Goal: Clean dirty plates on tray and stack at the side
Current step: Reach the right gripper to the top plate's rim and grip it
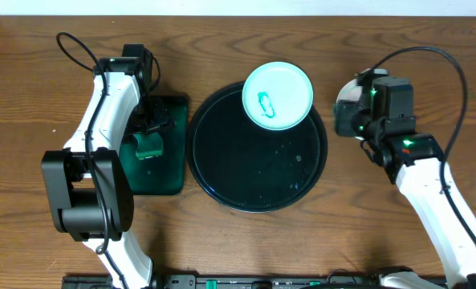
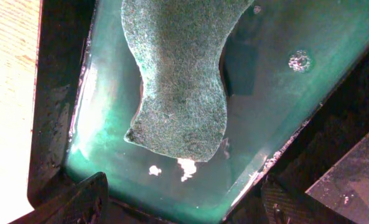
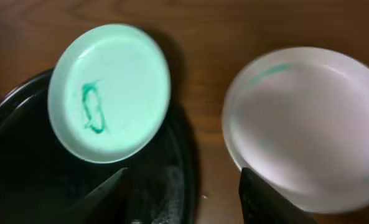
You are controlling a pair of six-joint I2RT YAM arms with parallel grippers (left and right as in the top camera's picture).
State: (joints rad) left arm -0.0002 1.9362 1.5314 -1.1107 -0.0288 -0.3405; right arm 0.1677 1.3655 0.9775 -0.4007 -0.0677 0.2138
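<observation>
The smeared plate (image 1: 278, 95), marked teal-green at its centre, lies on the far right part of the black tray (image 1: 221, 160), with its edge over the tray's rim. The right end effector (image 3: 184, 196) hangs with its fingers apart and nothing between them. In its wrist view the smeared plate sits ahead and to the left of it. A second pale plate (image 3: 302, 124), blurred, with a faint teal streak near its rim, rests on the wooden counter (image 1: 29, 96) just beside the tray, ahead and to the right. Whether a finger touches that plate cannot be told. The left end effector (image 2: 181, 196) hovers spread wide over the sponge (image 2: 178, 74), which lies in the wet green tray (image 1: 172, 160), well apart from both plates.
</observation>
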